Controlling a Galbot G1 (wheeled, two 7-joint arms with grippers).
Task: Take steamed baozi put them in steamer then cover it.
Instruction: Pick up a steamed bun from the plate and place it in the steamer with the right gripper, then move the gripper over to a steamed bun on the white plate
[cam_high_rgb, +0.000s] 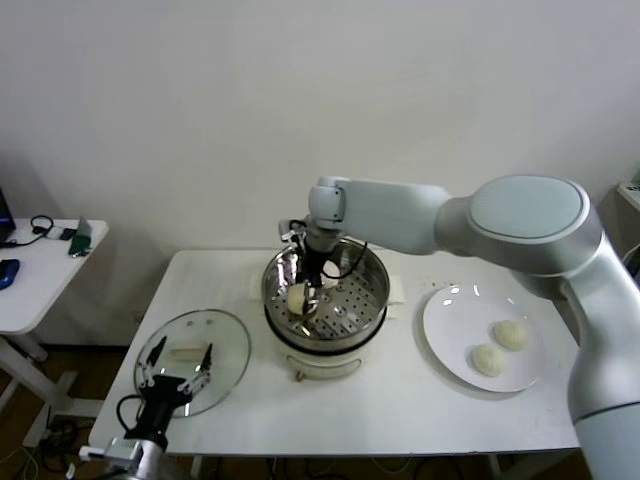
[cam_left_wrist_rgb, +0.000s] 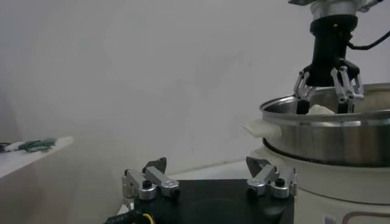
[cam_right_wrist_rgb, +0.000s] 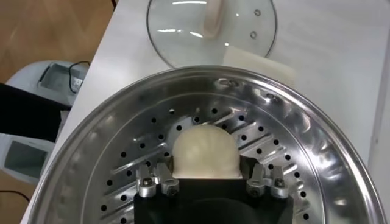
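The right arm reaches in from the right edge of the frame, elbow high and wrist bent straight down, so the right gripper (cam_high_rgb: 303, 297) hangs inside the steamer (cam_high_rgb: 372, 290) at centre, opening around one baozi (cam_right_wrist_rgb: 203, 151) on the perforated tray. Two more buns (cam_high_rgb: 500, 346) lie on the white plate (cam_high_rgb: 445, 318) at right. At lower left, the left gripper (cam_high_rgb: 172, 378) waits spread wide over the cover (cam_high_rgb: 228, 340), flat on the table.

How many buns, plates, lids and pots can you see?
Buns: 4, two inside the pot, two on the plate
Plates: 1
Lids: 1
Pots: 1
Total: 7
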